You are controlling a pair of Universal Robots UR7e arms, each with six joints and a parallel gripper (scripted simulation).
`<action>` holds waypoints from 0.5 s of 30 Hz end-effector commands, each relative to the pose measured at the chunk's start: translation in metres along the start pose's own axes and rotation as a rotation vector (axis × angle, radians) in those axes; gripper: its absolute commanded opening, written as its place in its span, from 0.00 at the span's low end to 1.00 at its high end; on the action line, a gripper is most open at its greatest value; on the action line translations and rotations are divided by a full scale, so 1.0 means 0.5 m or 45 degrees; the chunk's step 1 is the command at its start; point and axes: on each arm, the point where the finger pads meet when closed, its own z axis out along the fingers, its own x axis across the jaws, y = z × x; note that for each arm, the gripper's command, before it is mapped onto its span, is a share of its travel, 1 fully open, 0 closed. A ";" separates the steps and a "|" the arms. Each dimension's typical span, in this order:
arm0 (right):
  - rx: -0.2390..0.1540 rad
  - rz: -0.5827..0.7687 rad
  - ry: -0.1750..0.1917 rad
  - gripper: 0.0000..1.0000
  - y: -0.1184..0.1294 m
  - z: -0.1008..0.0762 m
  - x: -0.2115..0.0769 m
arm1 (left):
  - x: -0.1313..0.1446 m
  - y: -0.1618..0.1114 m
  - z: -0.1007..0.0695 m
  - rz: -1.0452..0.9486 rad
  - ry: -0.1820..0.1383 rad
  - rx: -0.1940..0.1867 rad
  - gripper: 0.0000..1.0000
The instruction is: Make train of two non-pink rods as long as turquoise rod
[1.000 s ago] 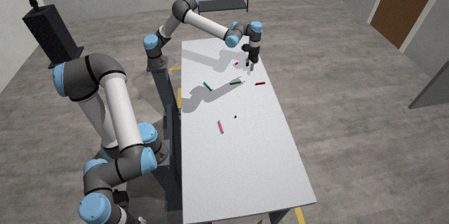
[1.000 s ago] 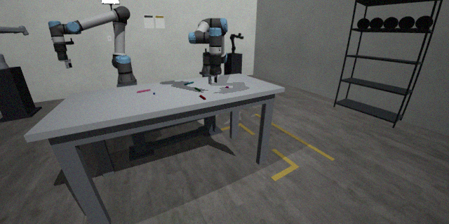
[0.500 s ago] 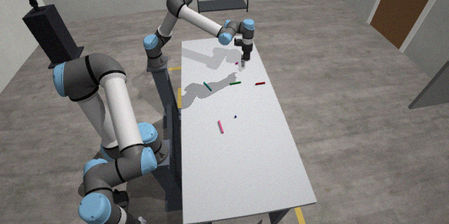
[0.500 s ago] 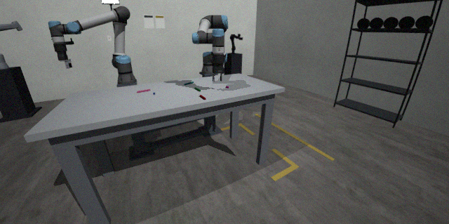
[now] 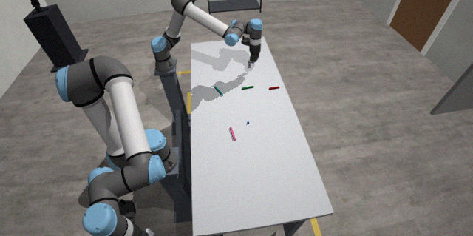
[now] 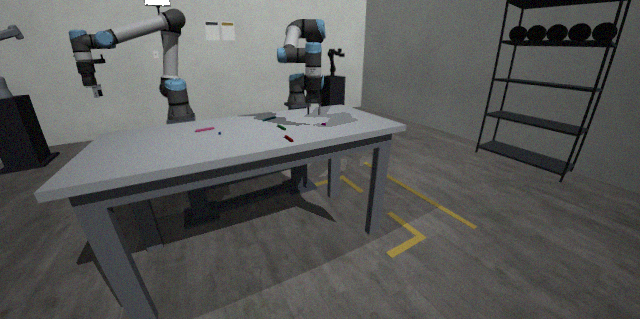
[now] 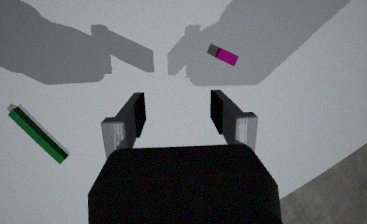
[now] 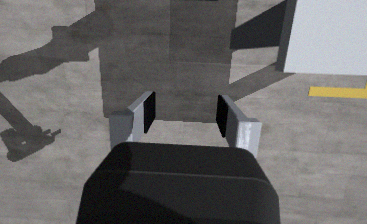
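Observation:
The turquoise rod [image 5: 219, 91] [image 6: 269, 119] lies on the table, in shadow. The green rod [image 5: 247, 87] [image 6: 281, 127] [image 7: 38, 136] lies between it and the red rod [image 5: 274, 88] [image 6: 289, 138]. The short magenta rod [image 6: 323, 124] [image 7: 228, 56] lies flat near the table's far end; the top view does not show it, as the left gripper covers that spot. My left gripper [image 5: 250, 67] [image 6: 313, 110] [image 7: 177, 104] is open and empty, above the table near the magenta rod, with the green rod off to its other side. My right gripper [image 6: 97, 91] [image 8: 186, 106] is open and empty, beyond the table's edge.
A tiny blue rod [image 5: 247, 123] [image 6: 219, 133] and a pink rod [image 5: 232, 133] [image 6: 204, 129] lie near the middle of the table [image 5: 255, 177] [image 6: 150, 159]. The rods lie well apart. The table's edge shows at the lower right of the left wrist view.

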 end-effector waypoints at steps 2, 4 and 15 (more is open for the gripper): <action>-0.002 0.000 0.000 1.00 0.001 -0.001 0.000 | 0.006 -0.015 -0.001 0.103 0.000 -0.005 1.00; -0.002 0.000 0.000 1.00 0.001 -0.001 0.000 | 0.006 -0.015 -0.001 0.103 0.000 -0.005 1.00; -0.002 0.000 0.000 1.00 0.001 -0.001 0.000 | 0.015 -0.039 0.002 0.250 0.000 -0.005 1.00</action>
